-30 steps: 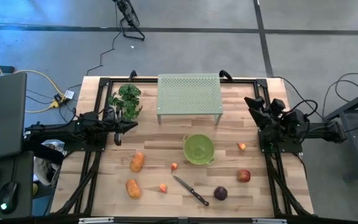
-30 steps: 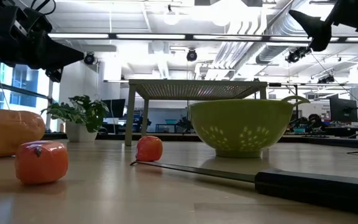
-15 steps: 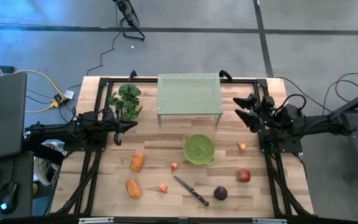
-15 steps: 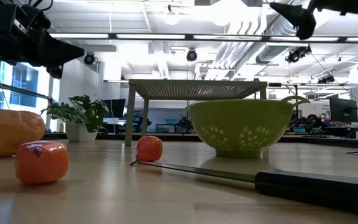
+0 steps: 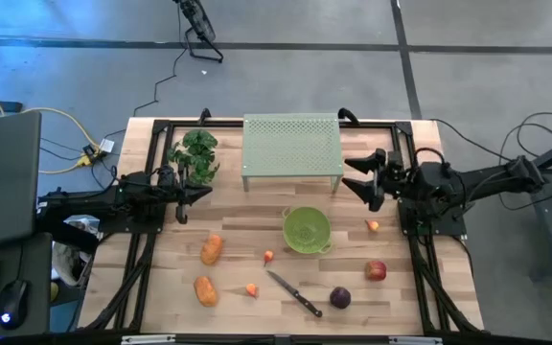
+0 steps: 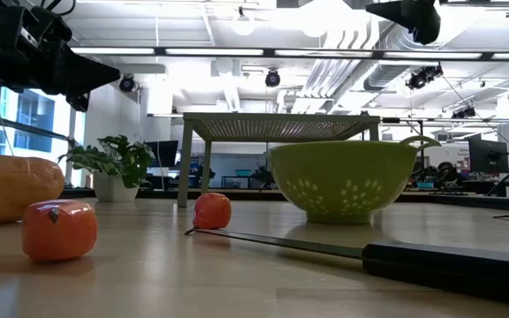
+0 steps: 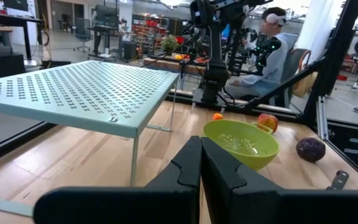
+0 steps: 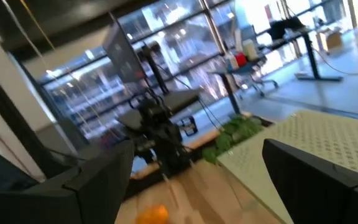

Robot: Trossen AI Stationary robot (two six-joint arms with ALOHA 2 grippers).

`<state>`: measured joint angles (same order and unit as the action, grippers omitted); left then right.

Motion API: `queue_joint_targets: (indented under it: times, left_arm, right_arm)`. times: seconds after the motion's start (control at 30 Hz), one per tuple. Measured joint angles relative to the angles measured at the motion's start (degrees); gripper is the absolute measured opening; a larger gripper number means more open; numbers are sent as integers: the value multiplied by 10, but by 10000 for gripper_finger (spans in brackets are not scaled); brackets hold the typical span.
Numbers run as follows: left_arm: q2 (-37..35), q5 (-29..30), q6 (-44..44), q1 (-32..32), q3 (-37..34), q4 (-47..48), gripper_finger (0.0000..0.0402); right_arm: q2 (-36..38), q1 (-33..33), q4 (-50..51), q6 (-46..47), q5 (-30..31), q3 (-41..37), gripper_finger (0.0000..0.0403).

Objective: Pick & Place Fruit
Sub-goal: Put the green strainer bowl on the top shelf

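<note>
The fruit lies scattered on the wooden table: two orange oblong pieces (image 5: 212, 249) (image 5: 205, 289), a red apple (image 5: 377, 271), a dark purple round one (image 5: 340, 298) and tiny red-orange ones (image 5: 269, 256) (image 5: 251, 288) (image 5: 373, 226). My left gripper (image 5: 204, 193) waits shut at the table's left side, its fingers together (image 7: 201, 152). My right gripper (image 5: 354, 177) hangs open high above the table's right part, beside the green rack, pointing level toward the left; nothing is between its fingers (image 8: 197, 168).
A green colander (image 5: 307, 230) stands mid-table. A pale green perforated rack (image 5: 292, 146) stands on legs at the far edge, with a leafy bunch (image 5: 195, 153) to its left. A black-handled knife (image 5: 293, 293) lies near the front. A person (image 7: 272, 43) sits beyond the right side.
My right gripper has swung out from the table's right edge toward the left, turning from slanting toward the far edge to pointing level leftward. It has stayed open. The fruit has not moved.
</note>
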<state>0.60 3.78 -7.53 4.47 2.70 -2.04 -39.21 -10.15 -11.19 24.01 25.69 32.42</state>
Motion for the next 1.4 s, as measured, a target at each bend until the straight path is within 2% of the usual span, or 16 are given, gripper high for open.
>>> queue_joint_targets:
  times: [0.2,0.5,0.7,1.03,1.2,1.4]
  left_arm:
    - [0,12,0,0,0,0,3]
    - [0,12,-7,0,0,10,3]
    - [0,11,-18,0,2,40,3]
    - [0,11,-78,0,2,44,3]
    - [0,12,-107,0,2,44,3]
    - [0,14,-110,0,9,57,3]
  right_arm:
    - [-43,-31,85,-3,62,58,350]
    - [-101,-52,175,4,87,128,350]
    - [-139,-57,270,41,87,189,350]
    - [-202,-56,384,124,66,241,350]
    - [-227,-56,417,180,21,255,350]
    - [-260,-60,428,185,-10,290,350]
